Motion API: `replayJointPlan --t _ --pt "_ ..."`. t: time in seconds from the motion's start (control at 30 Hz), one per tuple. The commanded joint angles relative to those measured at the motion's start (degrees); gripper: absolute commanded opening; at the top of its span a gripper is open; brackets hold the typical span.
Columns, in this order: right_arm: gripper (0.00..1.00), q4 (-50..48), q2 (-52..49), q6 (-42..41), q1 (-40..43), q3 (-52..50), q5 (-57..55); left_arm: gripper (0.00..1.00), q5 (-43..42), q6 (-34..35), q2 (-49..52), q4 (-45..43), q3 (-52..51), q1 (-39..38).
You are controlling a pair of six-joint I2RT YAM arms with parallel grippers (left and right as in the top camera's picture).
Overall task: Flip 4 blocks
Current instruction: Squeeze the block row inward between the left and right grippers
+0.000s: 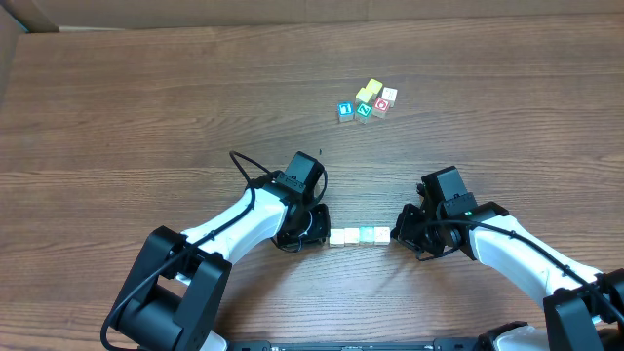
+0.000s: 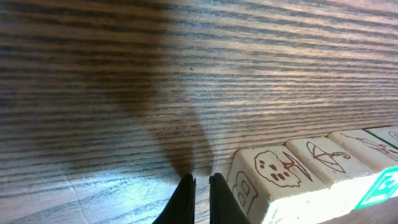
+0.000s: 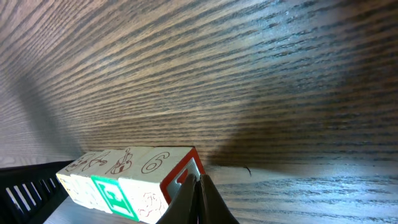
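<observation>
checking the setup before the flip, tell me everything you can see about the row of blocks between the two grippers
The row of blocks is four pale wooden cubes lined up end to end, lying flat on the table. Their far sides carry brown line drawings and a 6; one top face is green-framed, and the right end face is red-edged. The shut left gripper sits beside its left end, the shut right gripper at its right end.

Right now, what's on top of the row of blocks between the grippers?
Nothing rests on the row of blocks; its top faces are bare, mostly white with one green-framed. The faces lying on the table are covered and cannot be seen.
</observation>
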State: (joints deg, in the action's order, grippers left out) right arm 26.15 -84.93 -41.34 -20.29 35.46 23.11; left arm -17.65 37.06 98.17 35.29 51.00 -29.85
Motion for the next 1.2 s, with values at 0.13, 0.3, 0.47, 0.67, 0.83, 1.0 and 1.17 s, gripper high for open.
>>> replayJointPlan --t 0.13,0.3,0.47,0.67,0.83,1.0,1.17 --pt "0.04 -0.35 -0.28 -0.70 -0.28 -0.26 -0.04 0.04 0.09 -2.43 0.74 0.55 -0.15 1.95" --pt "0.04 -0.35 -0.28 -0.74 -0.39 -0.26 0.11 0.04 0.09 -4.15 0.74 2.14 -0.15 3.87" --pt "0.04 -0.66 -0.28 -1.66 -1.62 -0.26 0.07 0.04 0.37 -6.34 0.74 4.42 -0.15 5.77" --pt "0.04 -3.21 -0.28 -2.60 -4.15 -0.26 0.07 0.04 2.21 -7.93 0.74 7.72 -0.15 9.62" --pt "0.04 -3.98 -0.28 -3.93 -4.52 -0.26 0.11 0.04 2.80 -10.25 0.74 9.20 -0.15 13.57" --pt "0.04 -4.48 -0.28 -4.13 -4.52 -0.26 0.09 0.04 2.71 -12.17 0.74 10.84 -0.17 16.83" --pt "0.04 -5.09 -0.28 -4.98 -4.52 -0.26 0.09 0.04 2.54 -12.87 0.74 11.13 -0.17 17.07"
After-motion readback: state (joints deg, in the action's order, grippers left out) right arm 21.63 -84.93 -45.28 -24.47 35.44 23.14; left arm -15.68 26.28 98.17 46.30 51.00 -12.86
